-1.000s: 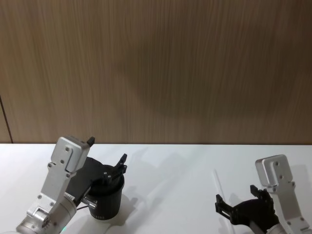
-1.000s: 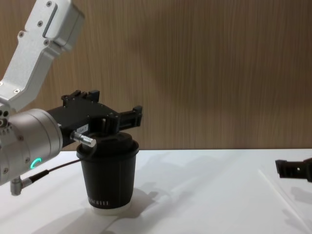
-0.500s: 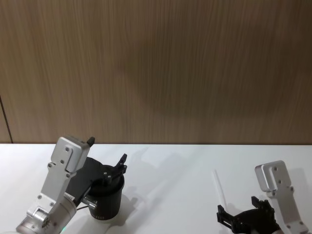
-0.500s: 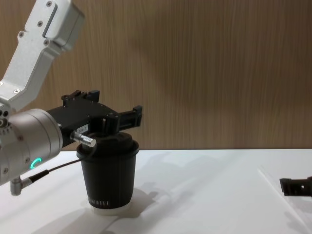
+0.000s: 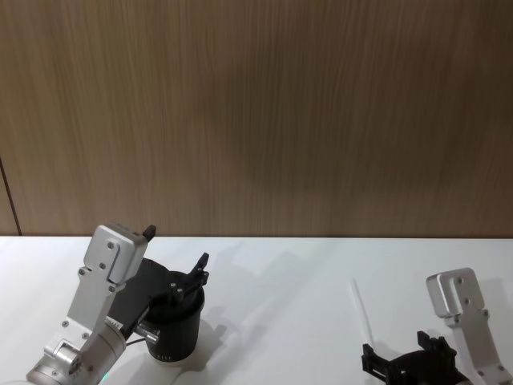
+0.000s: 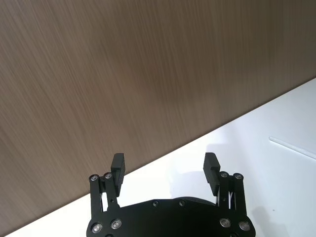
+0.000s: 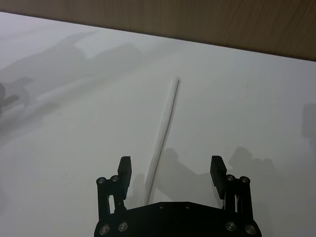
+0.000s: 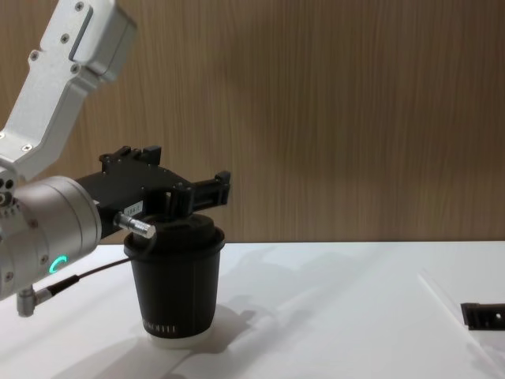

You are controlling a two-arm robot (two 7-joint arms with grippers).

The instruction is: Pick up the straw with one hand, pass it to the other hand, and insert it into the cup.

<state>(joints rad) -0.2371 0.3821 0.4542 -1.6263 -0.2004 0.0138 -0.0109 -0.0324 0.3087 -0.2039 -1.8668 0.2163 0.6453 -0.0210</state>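
The black cup (image 5: 178, 327) with its domed lid stands on the white table at the left, also in the chest view (image 8: 175, 284). My left gripper (image 5: 178, 250) hovers just above the lid, open and empty (image 6: 165, 168). The thin white straw (image 5: 361, 309) lies flat on the table at the right. My right gripper (image 5: 403, 350) hangs low over the straw's near end, open. In the right wrist view the straw (image 7: 165, 128) runs between the spread fingers (image 7: 125, 170), closer to one of them, and nothing grips it.
A wooden wall panel (image 5: 256, 120) closes off the back of the table (image 5: 288, 273). White table surface stretches between the cup and the straw. A thin cable (image 8: 79, 275) hangs from the left wrist beside the cup.
My right gripper has drawn back toward me and sunk lower along the straw, still open. The left arm, cup and straw have not moved.
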